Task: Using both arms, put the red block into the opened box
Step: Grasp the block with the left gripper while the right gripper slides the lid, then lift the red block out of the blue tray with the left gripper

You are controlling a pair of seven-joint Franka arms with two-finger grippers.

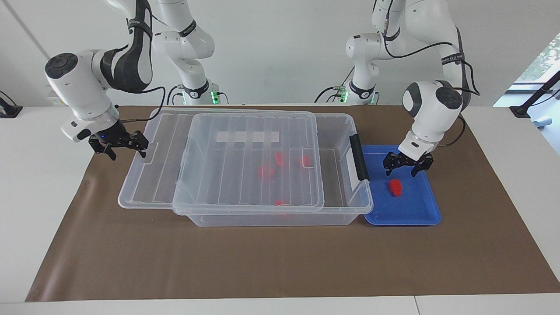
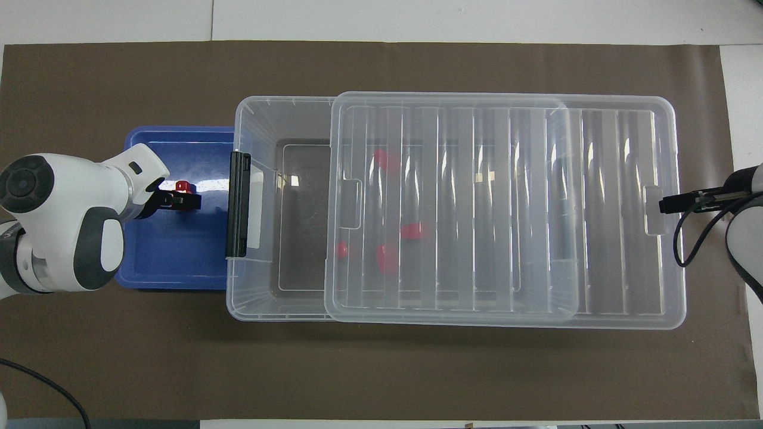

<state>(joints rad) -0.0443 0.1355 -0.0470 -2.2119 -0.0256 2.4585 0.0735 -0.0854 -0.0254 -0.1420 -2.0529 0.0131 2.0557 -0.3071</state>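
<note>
The red block [image 1: 396, 187] [image 2: 185, 187] lies in the blue tray [image 1: 415, 214]. My left gripper [image 1: 407, 169] [image 2: 177, 201] hangs open just over the block, a fingertip on either side and slightly above it. The box [image 1: 350, 205] [image 2: 238, 304] is a clear bin. Its ribbed lid [image 1: 218, 175] [image 2: 506, 208] sits slid toward the right arm's end, leaving a gap beside the black latch [image 1: 359, 156]. My right gripper [image 1: 118, 149] [image 2: 685, 201] stands open at the lid's end tab, one fingertip set in it.
Several more red blocks [image 1: 264, 171] lie inside the bin, seen through the lid. The tray touches the bin's latch end. Two slimmer arms [image 1: 192, 87] stand at the robots' edge of the table. A brown mat [image 1: 262, 262] covers the table around the bin.
</note>
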